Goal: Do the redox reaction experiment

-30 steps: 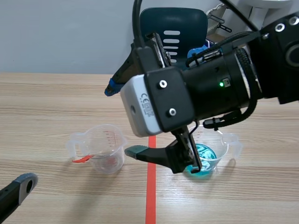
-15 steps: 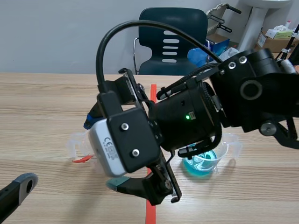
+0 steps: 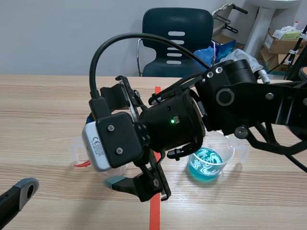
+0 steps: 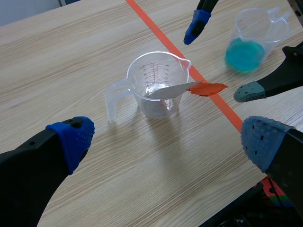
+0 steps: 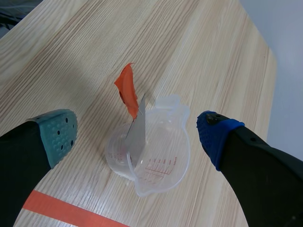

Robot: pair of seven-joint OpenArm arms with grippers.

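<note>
My right gripper (image 5: pixel 137 135) hangs spread wide above the clear measuring cup (image 4: pixel 156 101), where a metal strip (image 4: pixel 171 90) leans, its orange tip poking past the rim. My left gripper (image 4: pixel 169 139), also released, sits near the cup. The blue-liquid beaker (image 4: pixel 248 47) stands apart from the cup.

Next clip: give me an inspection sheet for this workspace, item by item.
Surface: wooden table, orange tape line across it.
Job's things: clear measuring cup with a metal strip, orange-tipped, leaning inside; second measuring cup holding blue liquid, apart from it.
Clutter: nothing seen.
Grippers: right gripper open above the clear cup; left gripper open, holding nothing.
Cables: black cable looping over the right arm.
Surroundings: dark chair, cardboard boxes behind the table.
</note>
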